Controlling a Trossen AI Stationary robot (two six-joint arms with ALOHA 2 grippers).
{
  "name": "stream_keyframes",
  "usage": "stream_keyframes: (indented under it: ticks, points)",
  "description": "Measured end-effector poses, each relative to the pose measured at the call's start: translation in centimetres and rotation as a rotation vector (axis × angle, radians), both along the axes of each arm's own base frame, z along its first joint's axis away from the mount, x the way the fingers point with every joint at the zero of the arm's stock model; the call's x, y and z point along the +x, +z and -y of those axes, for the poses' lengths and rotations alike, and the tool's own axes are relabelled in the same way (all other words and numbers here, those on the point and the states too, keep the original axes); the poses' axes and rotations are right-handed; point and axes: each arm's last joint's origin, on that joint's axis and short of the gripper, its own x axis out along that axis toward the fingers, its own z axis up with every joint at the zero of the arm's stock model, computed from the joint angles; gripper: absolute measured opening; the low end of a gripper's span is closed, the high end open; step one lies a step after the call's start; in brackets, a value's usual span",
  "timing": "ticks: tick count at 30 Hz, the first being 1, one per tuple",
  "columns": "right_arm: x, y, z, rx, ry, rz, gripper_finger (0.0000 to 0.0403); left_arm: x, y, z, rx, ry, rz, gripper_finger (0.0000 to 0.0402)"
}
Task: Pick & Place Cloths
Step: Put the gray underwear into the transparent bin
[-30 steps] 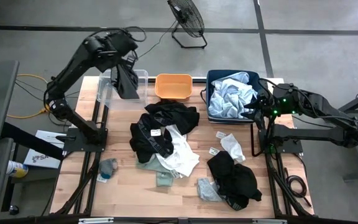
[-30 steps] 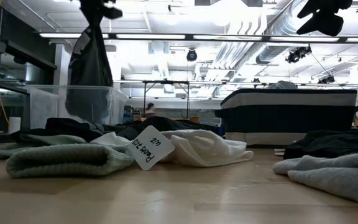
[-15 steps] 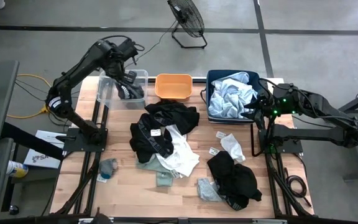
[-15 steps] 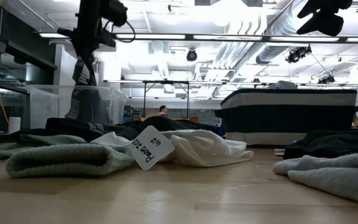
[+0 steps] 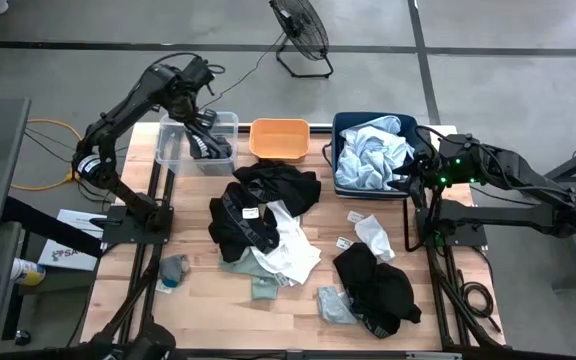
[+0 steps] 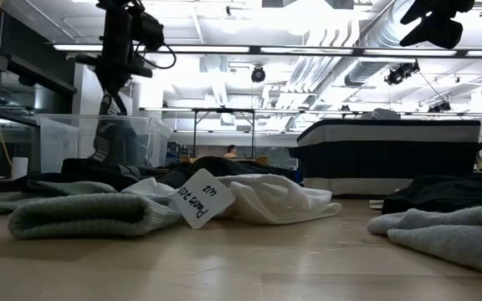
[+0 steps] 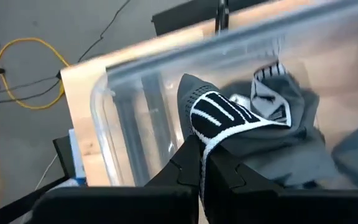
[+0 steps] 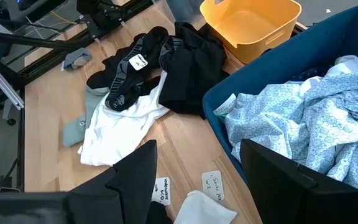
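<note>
1. The left gripper has its two dark fingers pinched together on a grey garment with a black-and-white striped band. It holds the piece inside the clear plastic bin at the table's far left corner.
2. In the low view the left arm comes down from above into that bin, and the garment hangs from it behind the bin's clear wall.
3. The right gripper hangs over the near rim of the navy bin, its fingers spread wide with nothing between them. The right arm reaches in from the table's right edge.
4. The navy bin is heaped with pale blue patterned cloth.
5. An empty orange bin stands between the clear and navy bins.
6. On the wooden table lie a black garment with a white garment just beside it, another black heap nearer the front right, and small grey-green pieces.
7. A white tag on the middle pile bears handwriting reading roughly "Pants", then marks too unclear to read. Further small handwritten tags lie on the wood.
</note>
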Motion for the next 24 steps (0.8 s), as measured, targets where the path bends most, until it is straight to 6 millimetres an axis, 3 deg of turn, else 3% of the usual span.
stream_keyframes:
  ticks: [11, 19, 24]
  points:
    - [0.0, 0.0, 0.0, 0.014, -0.012, 0.003, 0.0222, 0.3, 0.4, -0.8, 0.079, -0.006, 0.065, 0.0]
    - [0.0, 0.0, 0.0, 0.016, -0.014, 0.003, 0.0222, 1.2, 1.0, -1.9, 0.197, -0.153, 0.105, 0.0]
    - [0.0, 0.0, 0.0, 0.022, -0.018, 0.005, 0.0222, 2.7, 1.5, -2.0, 0.231, -0.293, 0.23, 0.0]
